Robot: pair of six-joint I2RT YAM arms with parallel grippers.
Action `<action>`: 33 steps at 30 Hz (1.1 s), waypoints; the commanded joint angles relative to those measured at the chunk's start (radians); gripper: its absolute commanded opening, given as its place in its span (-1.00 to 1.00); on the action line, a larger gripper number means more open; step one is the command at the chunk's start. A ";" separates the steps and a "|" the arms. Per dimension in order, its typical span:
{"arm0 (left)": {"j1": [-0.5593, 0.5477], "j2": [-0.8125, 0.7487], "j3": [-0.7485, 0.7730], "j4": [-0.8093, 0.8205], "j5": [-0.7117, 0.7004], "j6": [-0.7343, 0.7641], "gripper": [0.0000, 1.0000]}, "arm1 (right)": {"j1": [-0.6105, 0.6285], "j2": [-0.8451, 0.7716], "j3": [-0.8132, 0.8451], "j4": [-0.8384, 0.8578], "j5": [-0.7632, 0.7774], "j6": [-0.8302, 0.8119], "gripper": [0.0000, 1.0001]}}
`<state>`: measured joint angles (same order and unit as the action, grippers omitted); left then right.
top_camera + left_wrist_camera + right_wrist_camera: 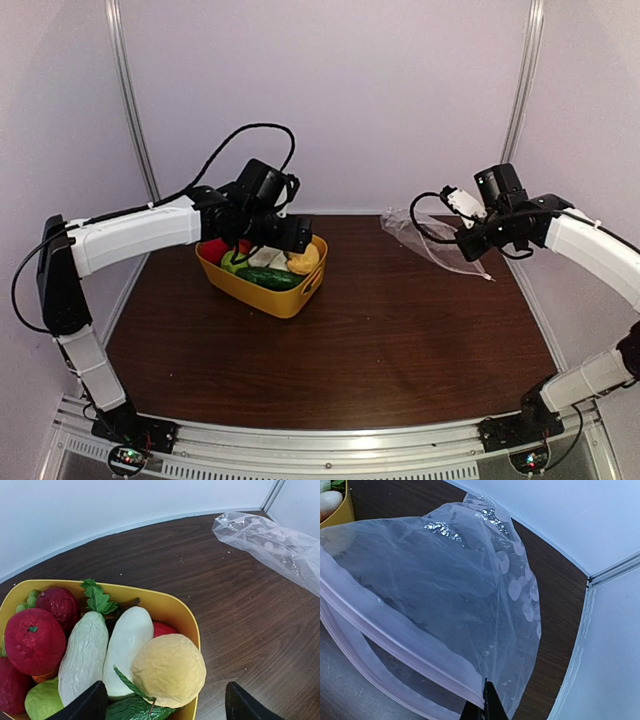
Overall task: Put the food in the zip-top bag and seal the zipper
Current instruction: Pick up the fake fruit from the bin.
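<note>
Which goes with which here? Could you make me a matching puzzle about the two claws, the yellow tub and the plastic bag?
Things:
1. left gripper
2. right gripper
3. yellow tub
4. bag

States:
A. clear with white dots
B. full of toy food
C. open, above the tub
D. shut on the bag's edge

Pairs: 1-C, 2-D, 3-B, 4-A

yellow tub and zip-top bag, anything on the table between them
Just bare brown table between the yellow tub and the zip-top bag, shown in the top external view.
</note>
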<state>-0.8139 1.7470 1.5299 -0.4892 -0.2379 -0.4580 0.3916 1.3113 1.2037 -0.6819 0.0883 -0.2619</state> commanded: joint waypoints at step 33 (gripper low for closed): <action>0.010 0.132 0.191 -0.174 -0.018 0.053 0.00 | 0.035 0.099 0.016 0.025 -0.321 0.093 -1.00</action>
<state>-0.8078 1.9728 1.6943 -0.6674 -0.2241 -0.4343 0.4171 1.4029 1.1885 -0.6331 -0.2310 -0.1825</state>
